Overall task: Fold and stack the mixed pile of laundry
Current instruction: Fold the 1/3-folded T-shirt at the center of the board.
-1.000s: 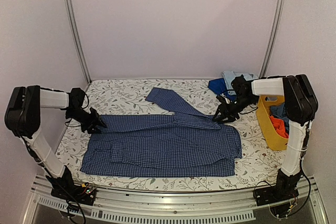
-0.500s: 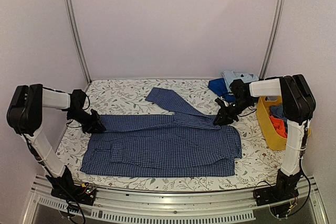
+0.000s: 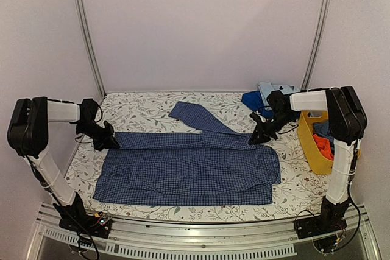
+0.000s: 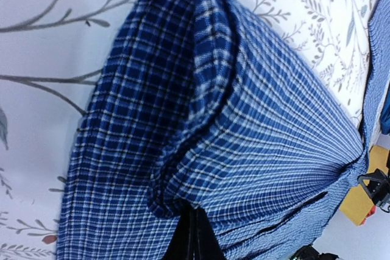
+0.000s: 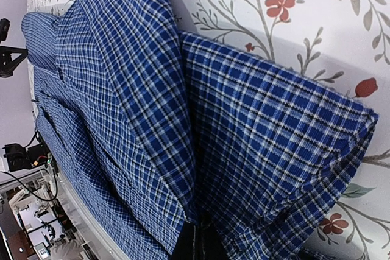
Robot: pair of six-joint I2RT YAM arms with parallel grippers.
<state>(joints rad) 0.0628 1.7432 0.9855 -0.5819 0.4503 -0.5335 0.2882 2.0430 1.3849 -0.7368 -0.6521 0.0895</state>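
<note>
The blue small-check shirt lies spread across the flowered table, one sleeve angled to the back. My left gripper is shut on the shirt's left far corner; its wrist view shows the checked cloth bunched between closed fingers. My right gripper is shut on the shirt's right far corner, with cloth pinched at the fingers. More garments, blue and light blue, lie at the back right. A red-orange piece and dark cloth sit in the yellow basket.
The yellow basket stands at the right table edge, close to my right arm. Metal frame posts rise at both back corners. The table's front rail runs along the near edge.
My left gripper has drawn slightly back and left with the shirt corner. My right gripper has shifted a little, and closed on its corner. The shirt's far edge is stretched straighter.
</note>
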